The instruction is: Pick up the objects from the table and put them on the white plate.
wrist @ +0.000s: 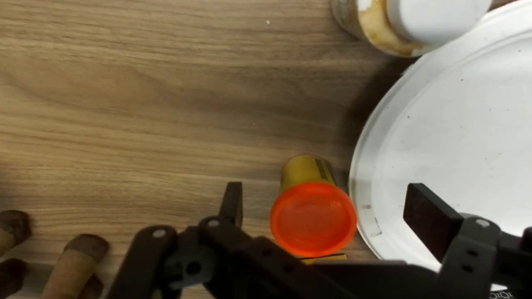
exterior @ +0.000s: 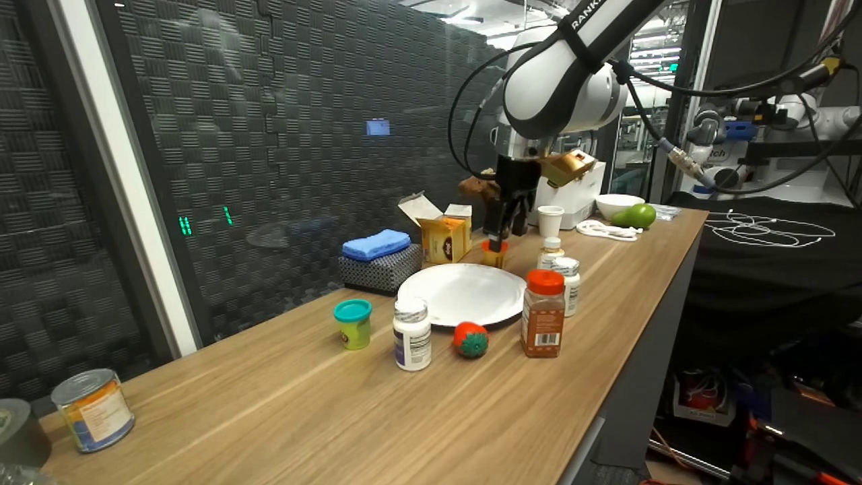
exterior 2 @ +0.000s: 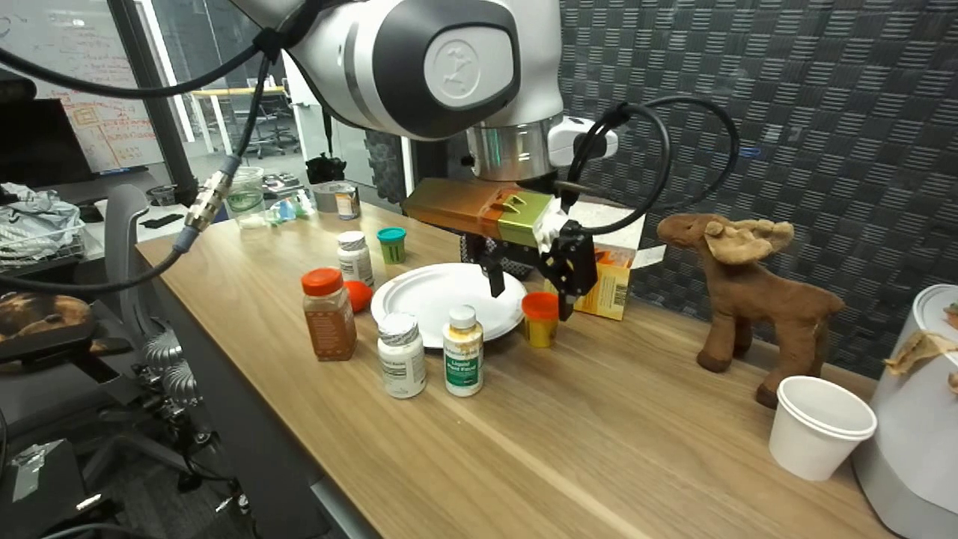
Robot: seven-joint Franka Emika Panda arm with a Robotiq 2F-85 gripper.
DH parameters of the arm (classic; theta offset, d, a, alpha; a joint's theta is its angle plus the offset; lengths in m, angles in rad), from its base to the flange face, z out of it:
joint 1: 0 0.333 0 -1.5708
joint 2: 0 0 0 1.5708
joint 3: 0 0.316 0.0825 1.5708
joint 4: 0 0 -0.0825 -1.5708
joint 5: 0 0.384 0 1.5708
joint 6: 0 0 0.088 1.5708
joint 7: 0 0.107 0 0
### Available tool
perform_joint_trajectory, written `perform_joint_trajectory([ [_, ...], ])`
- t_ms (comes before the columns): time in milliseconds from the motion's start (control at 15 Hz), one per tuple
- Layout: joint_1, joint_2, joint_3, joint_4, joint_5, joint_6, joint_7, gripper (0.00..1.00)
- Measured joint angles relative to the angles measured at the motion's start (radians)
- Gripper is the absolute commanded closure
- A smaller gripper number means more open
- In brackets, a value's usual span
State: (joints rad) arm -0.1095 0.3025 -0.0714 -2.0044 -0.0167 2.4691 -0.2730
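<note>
Gripper [wrist: 325, 200] gapes wide, empty in the wrist view; the strawberry [exterior: 470, 339] shows only in both exterior views.

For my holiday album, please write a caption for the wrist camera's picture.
Framed by the open gripper, an orange-lidded yellow tub stands on the wood-grain table beside the white plate.

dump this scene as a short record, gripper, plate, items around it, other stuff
gripper: open, nothing held; in the wrist view the jaws stand either side of the orange-lidded yellow tub
white plate: on the table, no item on it
items around plate: orange-lidded yellow tub, white pill bottle, another white pill bottle, brown red-lidded jar, green tub, strawberry-like red piece, plant food bottle
other stuff: brown toy moose, white cup
</note>
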Motion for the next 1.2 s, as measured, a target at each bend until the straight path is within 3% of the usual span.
perform_joint_trajectory([
  [333, -0.020, 0.045, 0.017, 0.037, 0.008, -0.008, -0.024, 0.00],
  [400, -0.023, 0.053, 0.021, 0.046, 0.010, -0.010, -0.026, 0.25],
  [467, -0.026, 0.059, 0.024, 0.054, 0.015, -0.012, -0.029, 0.25],
  [867, -0.037, 0.066, 0.042, 0.083, 0.043, -0.049, -0.054, 0.71],
  [1200, -0.037, 0.063, 0.036, 0.120, 0.038, -0.067, -0.047, 0.71],
])
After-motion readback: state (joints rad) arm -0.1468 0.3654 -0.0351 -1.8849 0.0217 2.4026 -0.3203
